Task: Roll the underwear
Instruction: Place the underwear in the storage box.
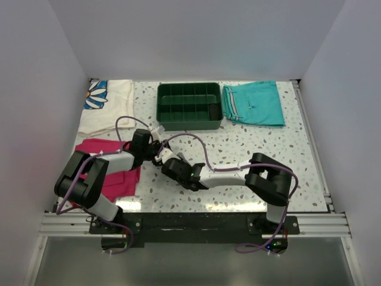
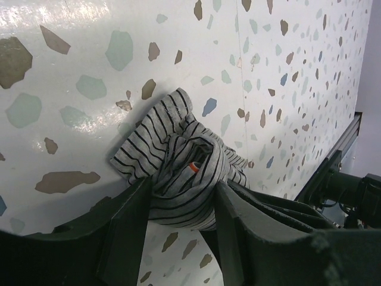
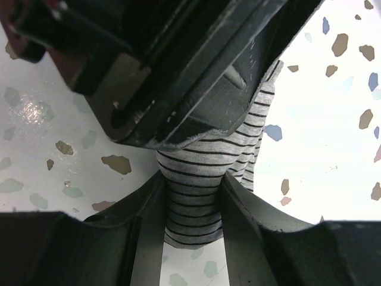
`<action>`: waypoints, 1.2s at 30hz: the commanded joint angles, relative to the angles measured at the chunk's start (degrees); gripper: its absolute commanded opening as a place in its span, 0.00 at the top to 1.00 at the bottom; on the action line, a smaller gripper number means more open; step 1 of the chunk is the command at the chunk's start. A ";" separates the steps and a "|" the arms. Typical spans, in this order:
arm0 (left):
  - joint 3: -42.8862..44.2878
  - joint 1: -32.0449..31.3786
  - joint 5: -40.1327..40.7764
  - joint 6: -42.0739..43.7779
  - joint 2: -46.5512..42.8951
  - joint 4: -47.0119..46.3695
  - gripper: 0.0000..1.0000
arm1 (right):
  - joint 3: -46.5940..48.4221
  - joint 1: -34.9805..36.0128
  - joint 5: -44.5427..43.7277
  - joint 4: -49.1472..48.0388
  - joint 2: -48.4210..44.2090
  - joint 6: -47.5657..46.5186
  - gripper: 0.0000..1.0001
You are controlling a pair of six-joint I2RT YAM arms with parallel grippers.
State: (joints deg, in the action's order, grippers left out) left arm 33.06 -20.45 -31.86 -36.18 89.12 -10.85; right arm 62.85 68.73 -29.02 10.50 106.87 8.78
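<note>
Reaching in from the near edge of the desk (image 1: 250, 143), both arms meet a little left of centre, their heads almost touching. The left pincer (image 2: 181, 193) is part open around the underwear (image 2: 172, 158). In the left wrist view the grey-and-white striped cloth sits bunched in a loose wad on the speckled surface. Its near end lies between the two dark fingers (image 2: 128, 229), and a small spot of reddish trim shows in the folds. The right pincer (image 3: 191, 190) grips the same garment. In its own view a band of striped cloth fills the gap between its fingers and touches both, with the dark body of the other arm's head close above. From overhead the underwear is almost hidden beneath the two heads. Just left of them a magenta cloth (image 1: 122, 179) lies under the left arm. Farther back, a white cloth with a flower print (image 1: 110, 104) lies at the left edge. A green tray (image 1: 189, 123) stands in the middle, with teal shorts (image 1: 255, 102) just right of it.
</note>
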 commanded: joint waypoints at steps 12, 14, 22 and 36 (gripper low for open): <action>5.70 1.90 10.23 0.86 -7.29 10.41 0.36 | -4.23 -1.40 14.07 5.23 -1.57 6.78 0.81; 5.79 2.08 12.16 0.24 -9.30 10.76 0.36 | -4.23 -2.19 16.60 5.23 -2.19 6.78 0.81; 3.86 2.96 15.34 -0.91 -13.71 14.02 0.35 | -6.60 -9.22 30.75 1.28 -4.30 9.94 0.81; -1.41 2.96 8.48 0.15 -15.38 6.90 0.36 | -10.73 -23.20 57.92 -4.96 -3.25 16.89 0.82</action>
State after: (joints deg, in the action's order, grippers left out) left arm 32.77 -18.00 -20.64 -36.82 75.92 0.54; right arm 54.98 47.16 17.93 2.15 100.25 22.09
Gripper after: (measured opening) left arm 0.642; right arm 0.388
